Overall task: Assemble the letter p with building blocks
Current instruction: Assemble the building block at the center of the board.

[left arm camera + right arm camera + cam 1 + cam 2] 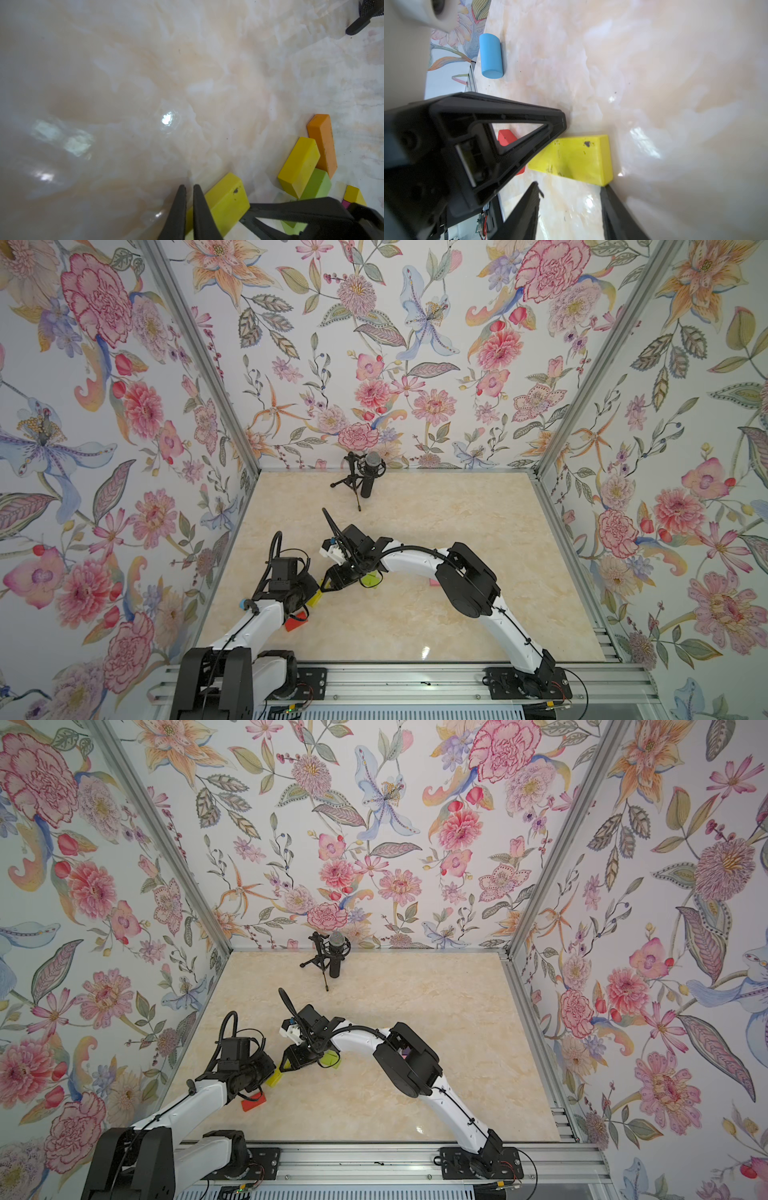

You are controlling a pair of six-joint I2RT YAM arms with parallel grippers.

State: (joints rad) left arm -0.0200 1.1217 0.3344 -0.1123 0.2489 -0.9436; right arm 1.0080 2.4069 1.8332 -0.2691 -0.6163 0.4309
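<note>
A yellow block (226,201) with a chipped face lies flat on the marble table (415,622), at the left in both top views (314,598) (274,1077). My left gripper (189,187) is shut beside it, with nothing between its fingers. My right gripper (571,188) is open, facing the same yellow block (577,158) from the other side. One of its fingertips (605,190) is at the block's corner. A red block (296,621) lies just in front. More building blocks cluster under the right wrist: another yellow block (299,166), an orange one (323,143) and a lime green one (318,185).
A microphone on a small tripod (370,472) stands at the back of the table. A blue cylinder (491,56) lies by the left wall. A pink block (434,581) shows beside the right arm's elbow. Floral walls close in three sides.
</note>
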